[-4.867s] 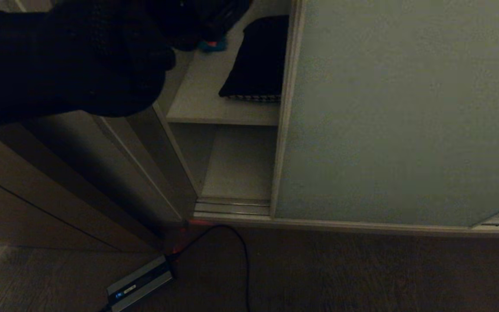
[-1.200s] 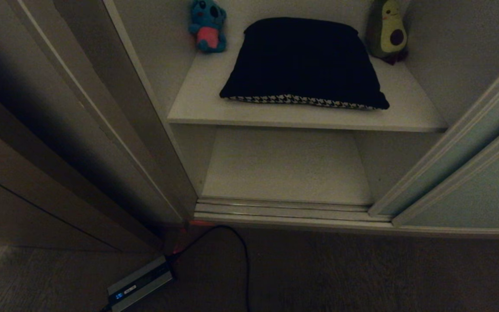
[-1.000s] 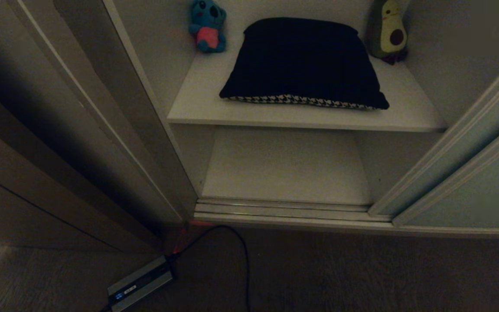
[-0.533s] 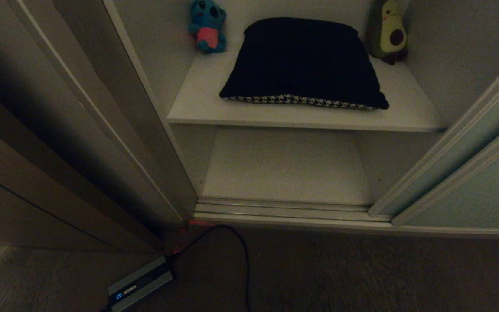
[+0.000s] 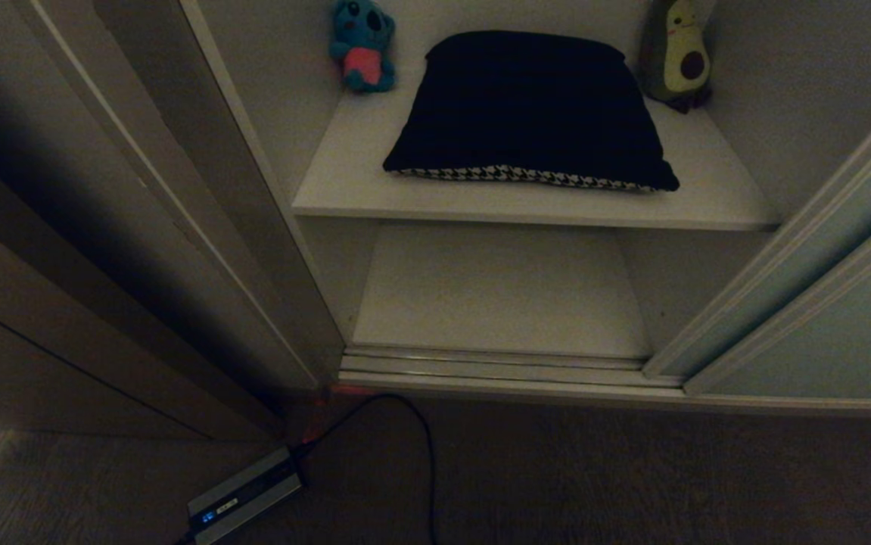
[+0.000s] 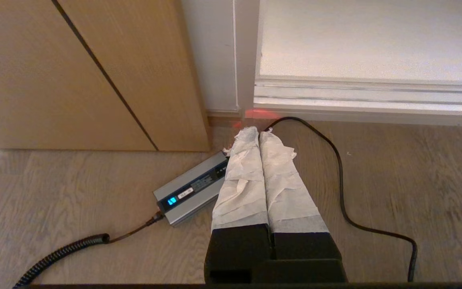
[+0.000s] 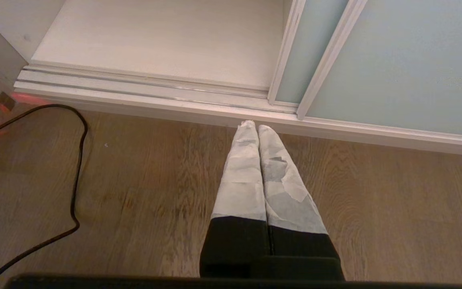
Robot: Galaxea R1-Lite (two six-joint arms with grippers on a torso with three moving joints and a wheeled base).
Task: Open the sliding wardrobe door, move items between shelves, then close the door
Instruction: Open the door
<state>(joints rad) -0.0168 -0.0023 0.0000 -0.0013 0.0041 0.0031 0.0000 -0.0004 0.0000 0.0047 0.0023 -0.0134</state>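
No readable words, brands or numbers anywhere. Only markings: on the grey power box (image 6: 192, 188) lying on the floor (image 6: 375, 180), a small blue-lit display, a pale label strip beside it and rows of tiny white print on its dark top panel, all too small to make out. Same box in the head view (image 5: 244, 494), equally illegible.

Dark cushion (image 5: 530, 106) with a houndstooth edge, teal koala (image 5: 362, 45) with pink belly, green avocado (image 5: 676, 51), off-white shelf (image 5: 344, 182).
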